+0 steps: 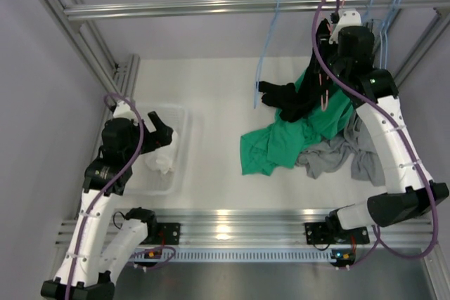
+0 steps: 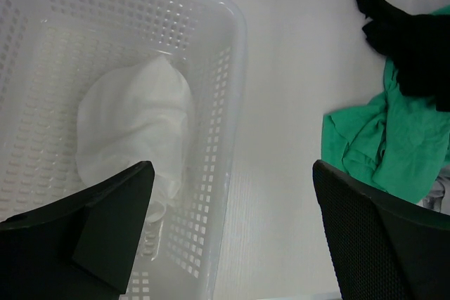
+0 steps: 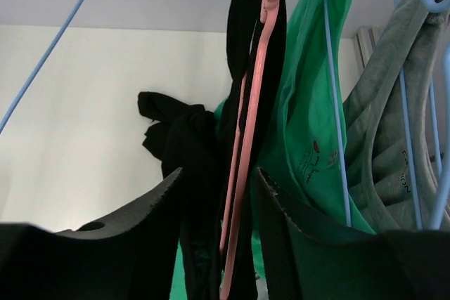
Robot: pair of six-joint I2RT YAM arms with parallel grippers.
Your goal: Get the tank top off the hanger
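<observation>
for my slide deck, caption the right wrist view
right gripper straddles the pink hanger carrying a black tank top, green garment beside it

Top cam: high behind the bases, looking down on the whole table (image 1: 211, 103) and rail (image 1: 211, 6). Left wrist cam: tilted down, close over the basket (image 2: 235, 68), green shirt (image 2: 380, 138) at right. Right wrist cam: looks forward and slightly down, very close on the pink hanger (image 3: 246, 138) and black top (image 3: 183, 145). Shirt and top appear in all three.

Straddles pink hanger (image 3: 269, 5) and black tank top (image 3: 190, 152), fingers (image 3: 126, 233) apart — green shirt (image 3: 309, 103), grey top (image 3: 380, 138) just right.
</observation>
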